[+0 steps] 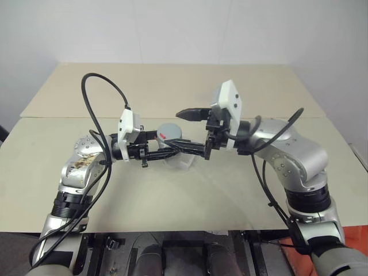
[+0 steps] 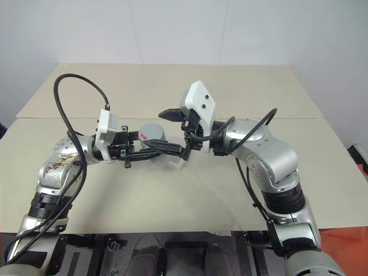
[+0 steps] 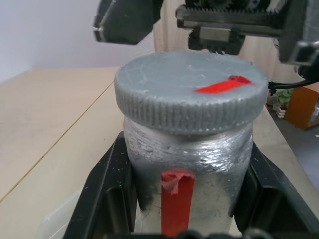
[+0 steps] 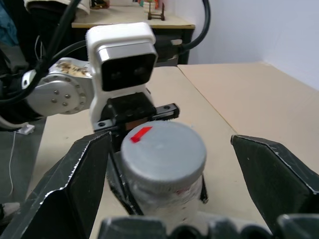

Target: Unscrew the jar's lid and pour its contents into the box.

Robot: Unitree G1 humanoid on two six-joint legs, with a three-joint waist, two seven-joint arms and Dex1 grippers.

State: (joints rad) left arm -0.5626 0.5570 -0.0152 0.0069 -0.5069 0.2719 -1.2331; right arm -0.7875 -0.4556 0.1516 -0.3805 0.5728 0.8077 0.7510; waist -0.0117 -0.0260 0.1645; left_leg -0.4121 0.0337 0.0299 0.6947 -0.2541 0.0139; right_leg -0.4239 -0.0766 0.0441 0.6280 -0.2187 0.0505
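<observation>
1. Gripping the jar (image 3: 187,164) by its body, my left gripper (image 1: 172,150) is clenched on it, holding it upright above the table (image 1: 172,195).
2. My right gripper (image 4: 172,164) stands wide open, one finger on each side of the lid (image 4: 163,150), not touching it.
3. On the jar sits the grey lid, red mark up.
4. Under the jar lies the box (image 1: 183,164), on the table.
</observation>
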